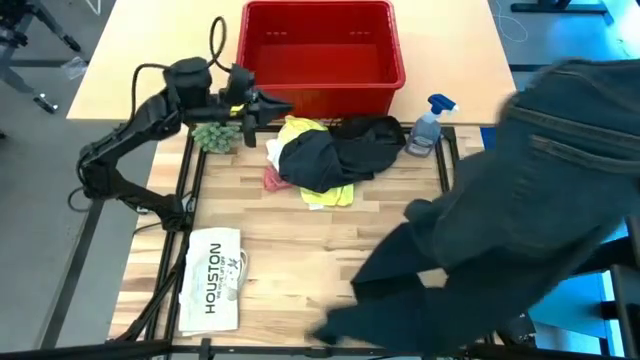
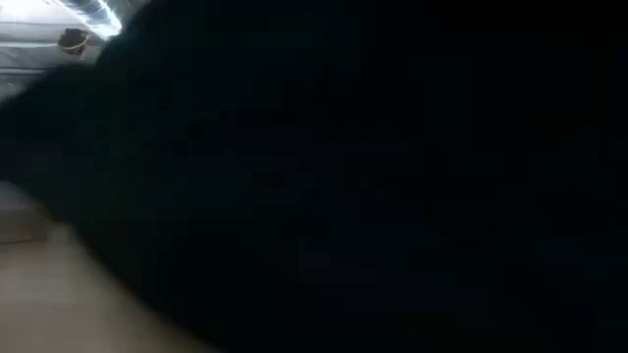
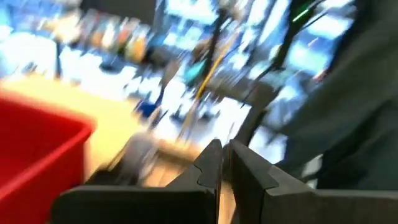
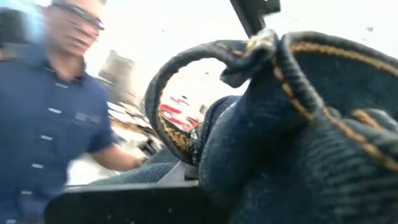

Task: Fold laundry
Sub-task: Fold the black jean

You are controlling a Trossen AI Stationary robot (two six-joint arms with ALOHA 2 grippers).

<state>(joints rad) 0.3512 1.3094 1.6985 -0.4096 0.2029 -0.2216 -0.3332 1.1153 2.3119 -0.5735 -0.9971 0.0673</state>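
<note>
trousers (image 1: 520, 190) gripped by right hand, raised over table (image 1: 300, 250) | left hand (image 1: 275, 108) closed, empty

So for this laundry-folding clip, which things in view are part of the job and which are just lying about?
Job:
dark trousers, lifted over the table's right side
black garment
yellow T-shirt
pink cloth

Lying about:
red basket
HOUSTON item
spray bottle
green spiky thing

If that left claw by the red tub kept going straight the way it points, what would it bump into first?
Probably the crumpled black garment on the heap of clothes. The left gripper, fingers shut, points along the red plastic basket's front wall toward it, though its height above the heap is unclear.
</note>
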